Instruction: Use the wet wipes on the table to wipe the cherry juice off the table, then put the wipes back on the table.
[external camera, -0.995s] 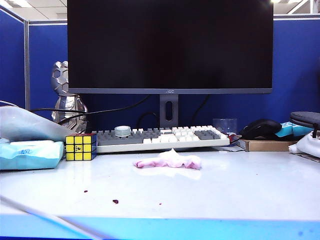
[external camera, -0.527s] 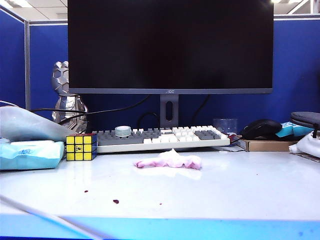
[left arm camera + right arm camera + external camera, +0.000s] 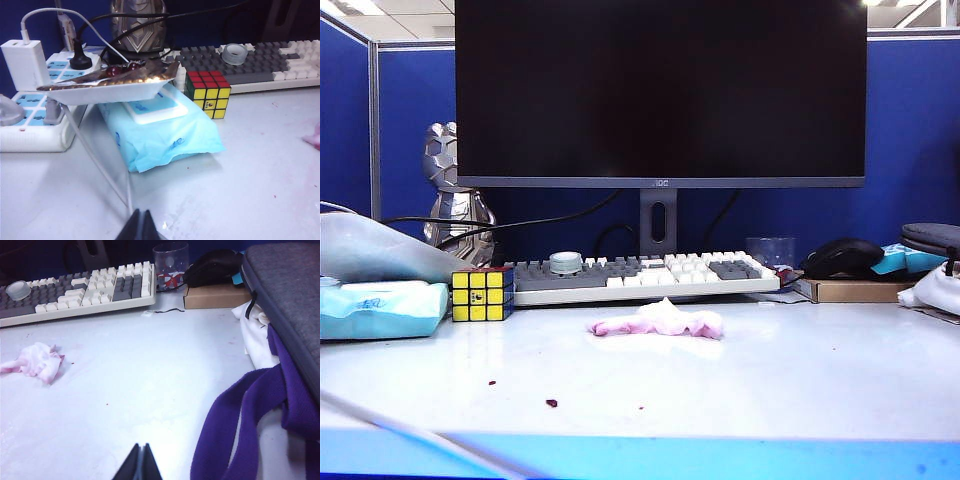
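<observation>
Table (image 3: 800,380): I see the glossy white top running past both sides of the exterior view; its light blue front edge is cut off at the bottom.
Monitor (image 3: 660,90): dark screen, its top out of frame.
Keyboard (image 3: 640,274): behind the wipes, its left end partly hidden by the puzzle cube (image 3: 482,294).
Wet wipes (image 3: 658,322): crumpled white-pink wad lying loose on the table in front of the keyboard, nothing touching it; the left wrist view catches only a pink corner.
Left gripper (image 3: 141,227): only the dark tips show, pressed together, empty, well above the table near the blue packet (image 3: 162,132).
Right gripper (image 3: 140,463): tips closed, holding nothing, well apart from the wipes.
Cherry juice (image 3: 551,403): tiny dark specks near the front edge; fainter smears I can barely make out.
</observation>
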Robot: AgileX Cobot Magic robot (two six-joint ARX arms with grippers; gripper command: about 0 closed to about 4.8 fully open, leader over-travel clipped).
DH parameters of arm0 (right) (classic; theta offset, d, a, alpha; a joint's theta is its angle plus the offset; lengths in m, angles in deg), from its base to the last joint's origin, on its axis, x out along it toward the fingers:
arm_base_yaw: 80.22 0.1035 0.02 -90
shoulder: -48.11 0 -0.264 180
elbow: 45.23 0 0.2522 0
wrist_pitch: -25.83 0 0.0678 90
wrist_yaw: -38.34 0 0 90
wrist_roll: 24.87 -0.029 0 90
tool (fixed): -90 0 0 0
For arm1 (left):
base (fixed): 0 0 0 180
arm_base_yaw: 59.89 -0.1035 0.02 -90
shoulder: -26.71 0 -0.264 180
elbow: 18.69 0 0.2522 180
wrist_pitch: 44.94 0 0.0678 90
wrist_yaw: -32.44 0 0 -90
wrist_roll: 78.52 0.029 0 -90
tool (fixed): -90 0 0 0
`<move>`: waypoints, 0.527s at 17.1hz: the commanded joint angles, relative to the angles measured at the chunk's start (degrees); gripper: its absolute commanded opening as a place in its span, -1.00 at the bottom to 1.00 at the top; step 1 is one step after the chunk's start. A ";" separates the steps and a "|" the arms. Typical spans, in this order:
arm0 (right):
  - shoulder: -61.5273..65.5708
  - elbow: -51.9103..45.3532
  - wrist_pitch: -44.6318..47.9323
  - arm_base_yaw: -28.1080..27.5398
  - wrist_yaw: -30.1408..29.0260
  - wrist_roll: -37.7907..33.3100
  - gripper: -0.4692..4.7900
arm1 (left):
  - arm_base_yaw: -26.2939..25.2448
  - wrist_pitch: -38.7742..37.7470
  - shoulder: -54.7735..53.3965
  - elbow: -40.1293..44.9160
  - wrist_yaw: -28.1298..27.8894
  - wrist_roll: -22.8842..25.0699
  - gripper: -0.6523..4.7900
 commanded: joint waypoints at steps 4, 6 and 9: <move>-0.07 -0.04 0.07 -0.02 0.09 0.00 -0.82 | -0.04 -0.20 0.17 0.04 0.00 0.07 -0.74; -0.07 -0.04 0.07 -0.02 0.09 0.00 -0.82 | -0.04 0.57 0.17 0.04 0.00 -1.49 -0.74; -0.07 -0.04 0.09 -0.02 0.07 0.00 -0.82 | -0.04 4.46 0.17 0.04 0.13 -9.94 -0.49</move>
